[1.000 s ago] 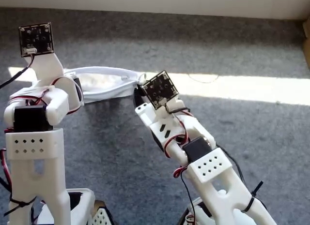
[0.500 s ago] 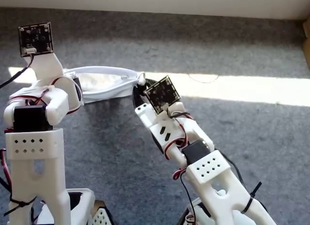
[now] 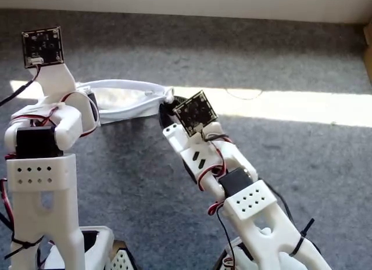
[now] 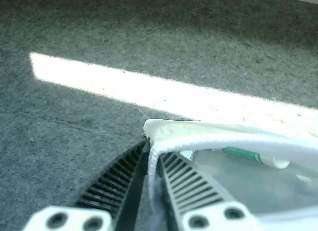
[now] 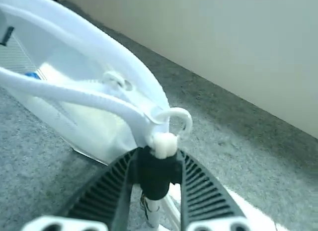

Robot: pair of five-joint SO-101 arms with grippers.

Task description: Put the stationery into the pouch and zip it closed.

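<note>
Pouch (image 3: 128, 101) sits gripped endwise between left tool (image 4: 149, 150) and right tool (image 5: 156, 164).

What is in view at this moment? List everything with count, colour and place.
pouch: one, white and see-through, between the two arms
zip pull: one, white, at the pouch's end by the right arm
stationery item: one, green and white, pen-like, inside the pouch
carpet: one, grey, under everything, crossed by a sunlit band
wall: one, pale, behind the carpet
left hand: one, black fingers, shut on the pouch's end
right hand: one, black fingers, shut on the zip pull
</note>
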